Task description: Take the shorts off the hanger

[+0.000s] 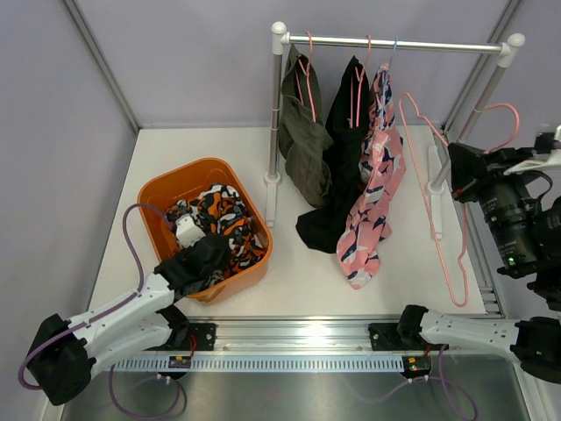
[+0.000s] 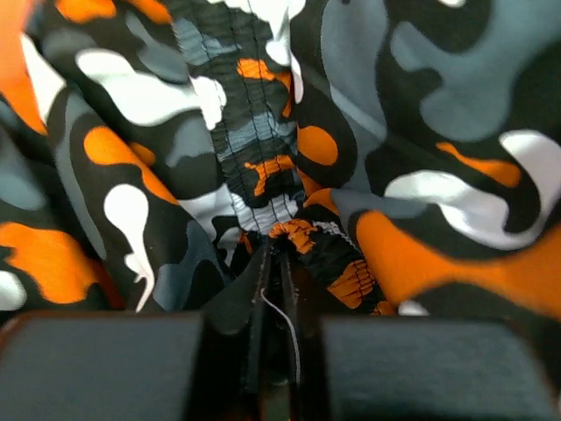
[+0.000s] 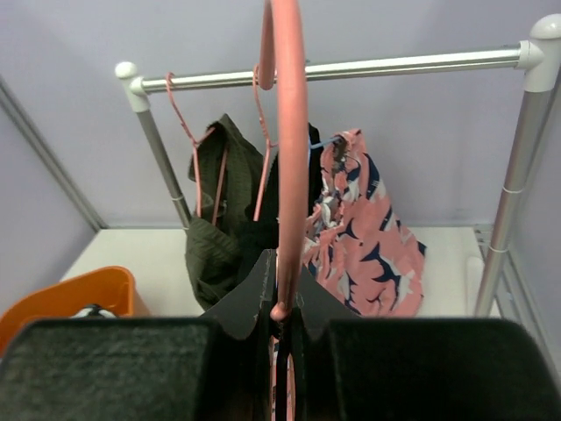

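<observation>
The camouflage shorts (image 1: 219, 215) lie in the orange bin (image 1: 166, 189). My left gripper (image 1: 203, 254) is down in the bin, shut on their elastic waistband (image 2: 298, 232); the cloth fills the left wrist view (image 2: 263, 132). The olive shorts (image 1: 305, 145), black shorts (image 1: 337, 175) and pink patterned shorts (image 1: 375, 189) hang on hangers from the rail (image 1: 394, 44). My right gripper (image 1: 458, 171) is shut on an empty pink hanger (image 3: 287, 132), held off the rail to the right of the pink shorts (image 3: 364, 237). The olive shorts (image 3: 215, 246) also show in the right wrist view.
The rack's left post (image 1: 275, 105) stands right beside the bin. Its right post (image 3: 517, 175) is close to my right gripper. The bin's rim (image 3: 79, 294) shows at lower left in the right wrist view. Grey walls enclose the table.
</observation>
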You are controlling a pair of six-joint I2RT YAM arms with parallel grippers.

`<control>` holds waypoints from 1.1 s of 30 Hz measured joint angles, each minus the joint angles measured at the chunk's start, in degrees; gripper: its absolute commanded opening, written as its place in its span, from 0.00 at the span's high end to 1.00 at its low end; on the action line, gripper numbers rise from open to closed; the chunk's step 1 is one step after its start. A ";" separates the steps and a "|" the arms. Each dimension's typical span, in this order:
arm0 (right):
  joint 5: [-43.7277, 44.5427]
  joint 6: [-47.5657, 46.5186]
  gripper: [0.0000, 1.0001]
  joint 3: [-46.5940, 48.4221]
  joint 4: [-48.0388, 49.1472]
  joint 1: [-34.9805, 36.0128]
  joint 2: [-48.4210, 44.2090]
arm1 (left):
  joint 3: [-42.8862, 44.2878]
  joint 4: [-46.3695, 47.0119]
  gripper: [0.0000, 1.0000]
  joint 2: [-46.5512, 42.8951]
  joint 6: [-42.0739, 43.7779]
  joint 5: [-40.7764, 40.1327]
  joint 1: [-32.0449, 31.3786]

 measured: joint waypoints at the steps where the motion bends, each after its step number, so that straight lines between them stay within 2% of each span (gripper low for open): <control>1: 0.92 -0.44 1.00 -0.35 0.15 0.00 0.59 | 0.00 0.26 0.73 0.39 -0.59 0.70 0.04; 3: 3.02 -1.16 1.00 -1.42 0.22 0.00 1.86 | 0.00 0.76 0.46 0.48 -1.44 2.21 0.04; 4: 3.72 -1.22 1.00 -2.10 0.15 0.00 2.27 | 0.02 1.01 0.23 0.26 -1.42 2.78 0.04; 7: 5.22 -1.20 1.00 -4.39 -0.48 0.00 2.62 | 0.48 0.96 0.01 -2.05 -0.42 3.82 0.04; 13: 8.02 -0.57 1.00 -5.70 -2.25 -0.85 2.27 | 8.98 -3.26 0.01 -9.27 6.19 3.43 0.04; 17: 6.64 0.61 1.00 -5.09 -4.17 -6.08 3.26 | 18.43 -5.88 0.01 -12.24 12.24 2.14 0.04; 22: -2.97 2.23 1.00 -3.87 -4.94 -24.39 8.17 | 27.04 -7.74 0.01 -14.05 19.21 1.57 0.04; 27: -21.68 5.55 1.00 -3.37 -4.76 -47.25 14.56 | 29.42 -8.68 0.01 -14.75 24.92 2.82 0.04; 33: -43.69 9.70 1.00 -3.34 -2.36 -61.64 22.38 | 31.47 -10.78 0.01 -14.71 31.45 6.93 0.04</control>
